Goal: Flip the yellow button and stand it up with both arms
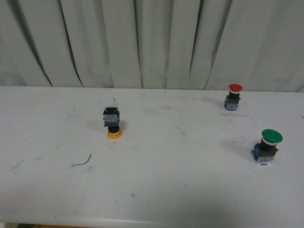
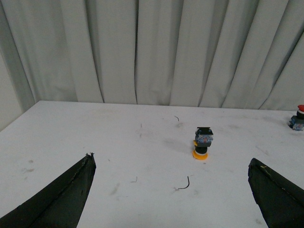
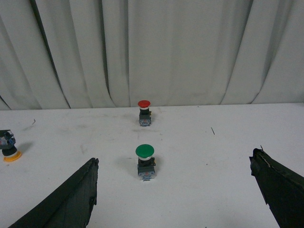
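The yellow button [image 1: 112, 124] stands upside down on the white surface [image 1: 171, 190], left of centre in the front view. Its yellow cap is flat on the surface and its contact block points up. A thin dark curl of wire [image 1: 83, 161] lies near it, toward the robot. Well apart to the right, the red button [image 1: 233, 97] and the green button [image 1: 267, 146] stand cap up, the red one closer to the grey curtain [image 1: 152, 42]. The left tool [image 2: 171, 160] is spread wide with nothing between its fingers [image 2: 71, 190], short of the yellow button. The right tool [image 3: 174, 157] is likewise wide and holds nothing, facing the green button.
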{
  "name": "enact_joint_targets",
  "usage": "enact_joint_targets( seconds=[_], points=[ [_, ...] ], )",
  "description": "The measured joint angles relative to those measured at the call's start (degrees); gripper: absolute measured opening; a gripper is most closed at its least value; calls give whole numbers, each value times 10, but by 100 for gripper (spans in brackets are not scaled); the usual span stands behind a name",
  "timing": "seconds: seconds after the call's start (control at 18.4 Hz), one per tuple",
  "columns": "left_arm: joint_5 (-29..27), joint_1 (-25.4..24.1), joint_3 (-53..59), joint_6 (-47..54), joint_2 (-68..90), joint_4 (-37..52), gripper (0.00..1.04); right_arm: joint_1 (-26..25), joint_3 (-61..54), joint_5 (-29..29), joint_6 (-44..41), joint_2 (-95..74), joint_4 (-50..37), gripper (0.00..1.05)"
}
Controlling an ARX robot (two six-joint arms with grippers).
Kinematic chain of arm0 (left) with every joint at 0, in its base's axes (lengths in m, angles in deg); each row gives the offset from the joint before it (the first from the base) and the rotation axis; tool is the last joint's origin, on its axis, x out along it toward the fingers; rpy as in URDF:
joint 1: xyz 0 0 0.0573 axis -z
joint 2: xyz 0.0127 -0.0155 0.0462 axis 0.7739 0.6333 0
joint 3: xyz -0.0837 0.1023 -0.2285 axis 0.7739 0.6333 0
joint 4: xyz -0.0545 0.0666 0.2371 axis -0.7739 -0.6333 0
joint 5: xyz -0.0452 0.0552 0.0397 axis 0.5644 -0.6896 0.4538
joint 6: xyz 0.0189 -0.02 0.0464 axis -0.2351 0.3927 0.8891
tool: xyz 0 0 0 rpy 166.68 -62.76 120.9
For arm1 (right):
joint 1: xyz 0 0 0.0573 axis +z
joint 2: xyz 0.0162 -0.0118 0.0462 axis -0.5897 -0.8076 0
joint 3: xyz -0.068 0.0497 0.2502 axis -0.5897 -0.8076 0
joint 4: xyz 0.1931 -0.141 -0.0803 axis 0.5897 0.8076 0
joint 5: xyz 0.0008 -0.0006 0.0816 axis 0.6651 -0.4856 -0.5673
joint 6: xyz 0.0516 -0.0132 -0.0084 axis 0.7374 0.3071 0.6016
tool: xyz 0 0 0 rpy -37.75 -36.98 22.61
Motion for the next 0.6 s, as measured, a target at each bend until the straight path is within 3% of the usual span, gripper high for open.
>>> enact_joint_targets(
  seconds=[0.6],
  points=[
    [0, 0, 0, 0, 0, 0, 98, 0, 0, 0, 0, 0, 0, 98]
  ],
)
